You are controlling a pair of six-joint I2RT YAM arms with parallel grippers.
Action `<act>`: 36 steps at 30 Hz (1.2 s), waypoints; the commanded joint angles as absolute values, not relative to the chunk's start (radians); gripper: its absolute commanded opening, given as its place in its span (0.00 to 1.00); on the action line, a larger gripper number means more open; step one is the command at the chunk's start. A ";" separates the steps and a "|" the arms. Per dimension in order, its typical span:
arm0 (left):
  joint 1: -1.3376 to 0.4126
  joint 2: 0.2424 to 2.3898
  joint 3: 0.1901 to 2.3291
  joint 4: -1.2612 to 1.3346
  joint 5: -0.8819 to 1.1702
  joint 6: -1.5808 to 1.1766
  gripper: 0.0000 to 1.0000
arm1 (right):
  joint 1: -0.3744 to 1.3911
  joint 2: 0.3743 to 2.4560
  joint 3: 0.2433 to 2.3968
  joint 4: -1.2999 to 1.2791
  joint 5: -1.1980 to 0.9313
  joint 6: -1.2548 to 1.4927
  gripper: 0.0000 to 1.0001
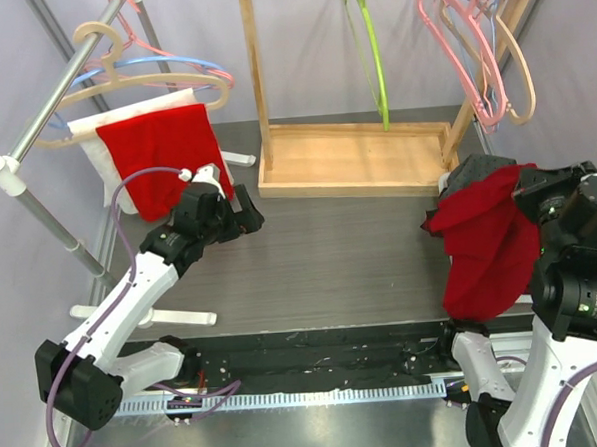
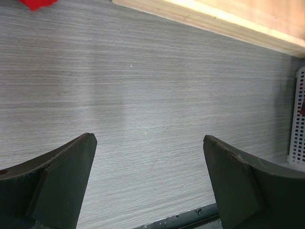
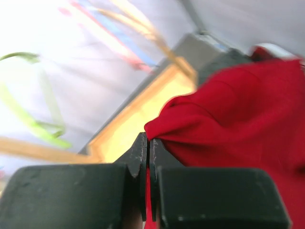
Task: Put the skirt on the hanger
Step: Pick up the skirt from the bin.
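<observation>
Two claws, two red cloths, one wooden rack

One grey table (image 1: 331,272) lies under both claws, and one wooden rack (image 1: 355,155) stands beyond them, between the two. The right claw (image 3: 148,143) is clamped tight on a fold of the red skirt (image 1: 485,244), which hangs down beneath it. The left claw (image 2: 148,138) gapes wide over bare tabletop, nothing between its fingers. A second red cloth (image 1: 165,150) hangs just beyond it. One green hanger (image 1: 370,50) dangles in the rack, well apart from either claw
</observation>
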State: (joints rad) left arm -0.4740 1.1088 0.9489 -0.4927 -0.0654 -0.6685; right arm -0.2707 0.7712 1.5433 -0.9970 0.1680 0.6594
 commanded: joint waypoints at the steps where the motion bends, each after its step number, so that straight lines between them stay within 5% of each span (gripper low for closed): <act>1: -0.477 1.074 1.005 -0.532 -0.124 -0.641 1.00 | -0.270 0.844 1.703 -0.904 -0.127 0.627 0.01; 15: -0.477 1.146 1.086 -0.581 -0.227 -0.623 1.00 | -0.226 1.078 1.767 -0.675 -0.521 0.666 0.01; 23: -0.476 1.252 1.166 -0.604 -0.247 -0.617 1.00 | 0.238 1.371 2.002 -0.830 -0.124 0.491 0.01; 36: -0.476 1.267 1.201 -0.614 -0.247 -0.614 1.00 | 0.365 1.451 2.096 -0.723 -0.298 0.479 0.01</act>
